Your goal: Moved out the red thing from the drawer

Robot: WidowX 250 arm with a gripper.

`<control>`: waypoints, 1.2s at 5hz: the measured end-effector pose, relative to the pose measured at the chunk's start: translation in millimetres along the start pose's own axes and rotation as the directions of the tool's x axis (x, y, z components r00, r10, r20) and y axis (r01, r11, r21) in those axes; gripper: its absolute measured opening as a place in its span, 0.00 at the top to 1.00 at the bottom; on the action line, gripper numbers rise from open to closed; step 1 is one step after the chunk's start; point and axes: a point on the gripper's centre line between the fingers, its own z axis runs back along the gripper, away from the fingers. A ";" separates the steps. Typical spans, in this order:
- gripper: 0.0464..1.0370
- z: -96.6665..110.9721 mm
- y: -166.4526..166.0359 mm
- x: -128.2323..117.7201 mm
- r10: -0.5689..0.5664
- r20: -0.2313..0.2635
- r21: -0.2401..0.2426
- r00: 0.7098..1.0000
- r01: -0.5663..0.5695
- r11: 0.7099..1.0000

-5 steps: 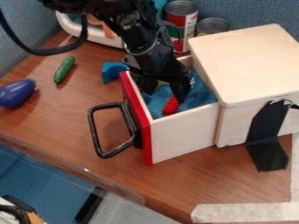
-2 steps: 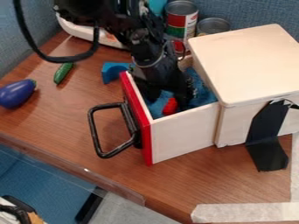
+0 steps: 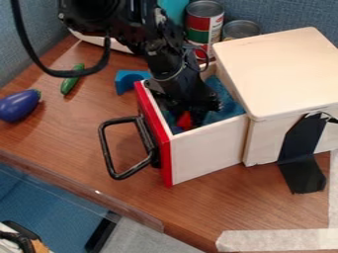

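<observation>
Red thing (image 3: pixel 184 120) looked light, stiffness uncertain | middle seemed the best hold, clear of drawer (image 3: pixel 208 149) wall | gripper (image 3: pixel 186 116) at it, opening couldn't be told

The black gripper (image 3: pixel 188 116) is now lower in the open drawer (image 3: pixel 208 150); the red thing (image 3: pixel 184 120) sits slightly nearer the drawer's red front (image 3: pixel 165 160), more of it hidden.

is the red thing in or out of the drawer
In: the red thing sits between the drawer's walls, low down beside the blue lining.
</observation>
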 end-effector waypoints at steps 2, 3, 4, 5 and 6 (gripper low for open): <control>0.75 36.9 -8.1 13.8 0.020 0.085 -0.085 0.996 -0.013 0.996; 0.75 62.6 -7.8 19.4 0.043 0.129 -0.126 0.991 -0.026 0.992; 0.75 83.2 7.5 19.3 0.077 0.152 -0.125 0.985 -0.058 0.990; 0.75 95.3 43.0 13.5 0.120 0.162 -0.081 0.979 -0.108 0.991; 0.75 104.5 82.9 6.2 0.150 0.172 -0.024 0.974 -0.149 0.989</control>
